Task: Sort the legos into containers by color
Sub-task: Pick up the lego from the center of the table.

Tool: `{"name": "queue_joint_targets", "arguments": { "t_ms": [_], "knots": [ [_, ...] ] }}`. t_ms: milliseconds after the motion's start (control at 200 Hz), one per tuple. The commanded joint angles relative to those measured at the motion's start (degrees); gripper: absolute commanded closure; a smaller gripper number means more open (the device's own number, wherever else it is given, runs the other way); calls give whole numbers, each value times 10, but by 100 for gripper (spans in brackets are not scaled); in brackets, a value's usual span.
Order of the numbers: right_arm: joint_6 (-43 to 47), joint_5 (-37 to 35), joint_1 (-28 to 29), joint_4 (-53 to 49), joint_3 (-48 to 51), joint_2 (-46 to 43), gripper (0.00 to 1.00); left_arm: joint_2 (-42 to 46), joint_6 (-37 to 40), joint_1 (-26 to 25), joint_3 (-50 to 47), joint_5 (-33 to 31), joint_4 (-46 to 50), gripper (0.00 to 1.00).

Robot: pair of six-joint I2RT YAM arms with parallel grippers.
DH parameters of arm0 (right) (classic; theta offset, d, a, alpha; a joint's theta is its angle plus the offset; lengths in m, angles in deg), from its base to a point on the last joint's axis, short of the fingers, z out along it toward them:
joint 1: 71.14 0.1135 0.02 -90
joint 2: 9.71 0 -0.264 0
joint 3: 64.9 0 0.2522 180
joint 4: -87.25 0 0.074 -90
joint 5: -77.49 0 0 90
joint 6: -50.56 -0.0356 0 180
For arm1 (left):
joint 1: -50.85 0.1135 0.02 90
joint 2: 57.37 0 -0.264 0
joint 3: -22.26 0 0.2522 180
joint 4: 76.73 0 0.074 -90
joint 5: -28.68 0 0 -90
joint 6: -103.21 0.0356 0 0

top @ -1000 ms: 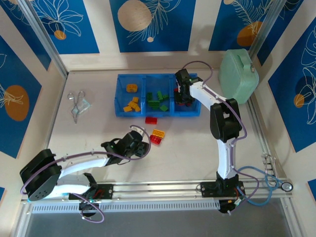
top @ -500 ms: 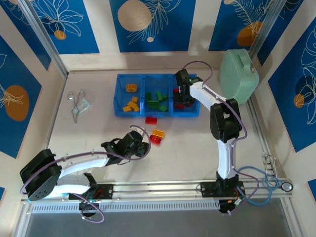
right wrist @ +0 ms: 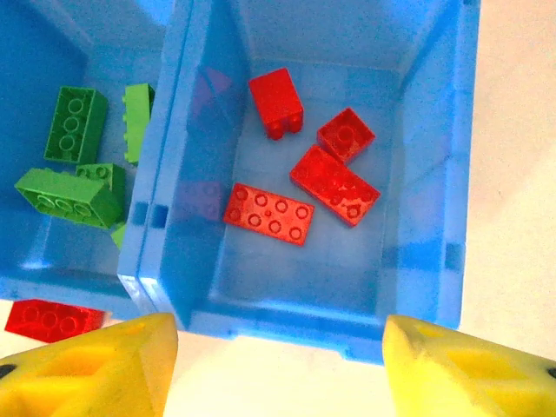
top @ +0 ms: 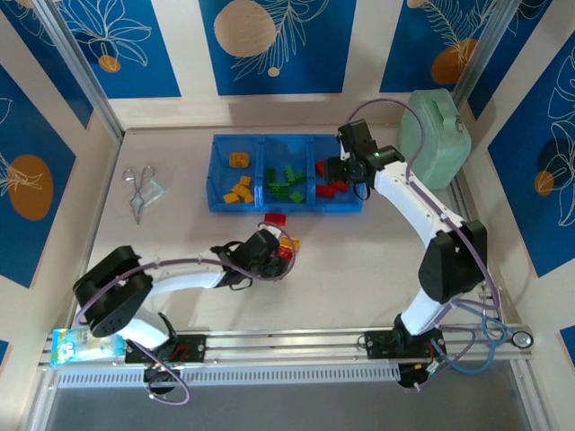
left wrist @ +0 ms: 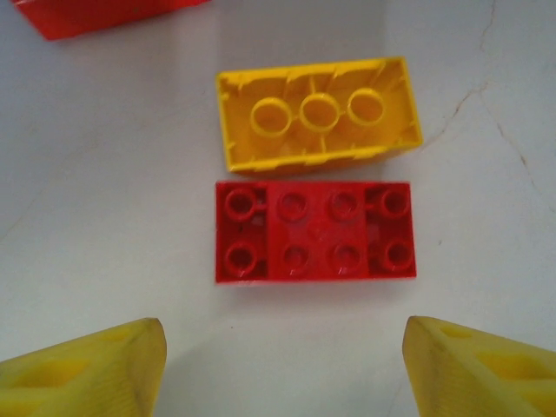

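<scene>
The blue tray (top: 218, 171) has three containers side by side: yellow-orange legos (top: 238, 189) on the left, green ones (top: 287, 182) in the middle, red ones (top: 329, 187) on the right. My right gripper (right wrist: 280, 373) is open with nothing between its fingers, above the near wall of the red compartment (right wrist: 287, 300), where several red bricks (right wrist: 268, 213) lie. My left gripper (left wrist: 287, 369) is open just short of a red brick (left wrist: 314, 230), studs up. An upturned yellow brick (left wrist: 317, 113) lies behind it. Another red brick (top: 275, 218) lies on the table before the tray.
A mint green handled case (top: 435, 136) stands at the back right, close to the right arm. Scissors (top: 139, 190) lie at the left of the table. Green bricks (right wrist: 74, 165) fill the compartment left of the red one.
My left arm reached right to the red and yellow bricks and its jaws opened wider. My right gripper opened over the red compartment, then drew back and up, elbow swinging right.
</scene>
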Motion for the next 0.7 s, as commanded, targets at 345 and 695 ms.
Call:
{"name": "queue_joint_targets", "arguments": {
  "t_ms": [345,695],
  "knots": [
    [-29,18,-5,31,110,-74,36,-166,10,-4,165,-38,119,27],
    [-37,29,-19,47,150,-110,36,-161,12,-9,176,-24,142,46]
  ]
}}
